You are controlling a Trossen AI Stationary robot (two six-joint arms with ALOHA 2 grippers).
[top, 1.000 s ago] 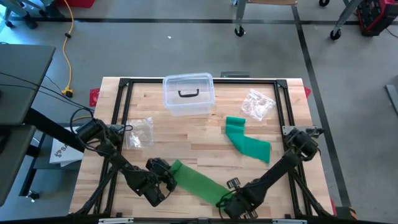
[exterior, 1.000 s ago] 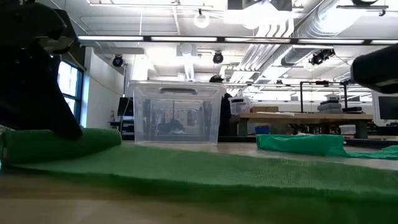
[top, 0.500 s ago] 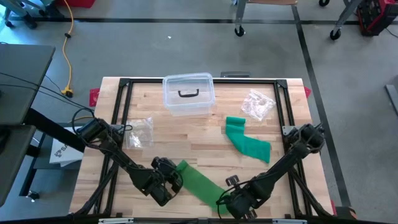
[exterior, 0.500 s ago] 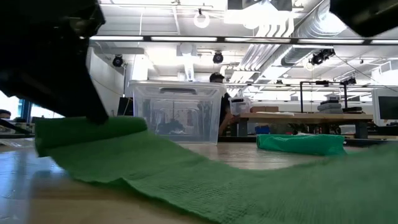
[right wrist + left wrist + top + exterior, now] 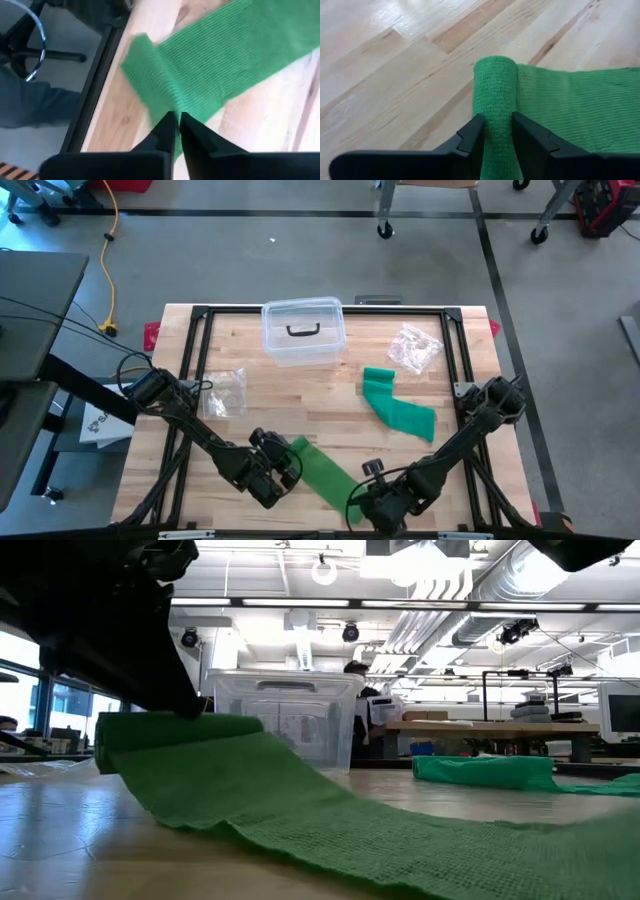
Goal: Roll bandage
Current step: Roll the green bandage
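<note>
The wooden worktop [image 5: 330, 405] carries everything. Toward its far edge stands a clear lidded box [image 5: 303, 331]. A second green bandage [image 5: 398, 410] lies crumpled right of centre, apart from the arms. Two clear plastic bags lie flat, one at the far right [image 5: 414, 347], one at the left [image 5: 226, 392]. Near the front edge, the green bandage [image 5: 322, 473] stretches between both arms as a flat strip. The left gripper [image 5: 496, 131] has its fingers [image 5: 470, 134] grasping the rolled end [image 5: 494, 95]. The right gripper [image 5: 176, 123] has its fingers [image 5: 165, 126] clenched on the strip's loose end [image 5: 150, 75] by the worktop's front edge.
</note>
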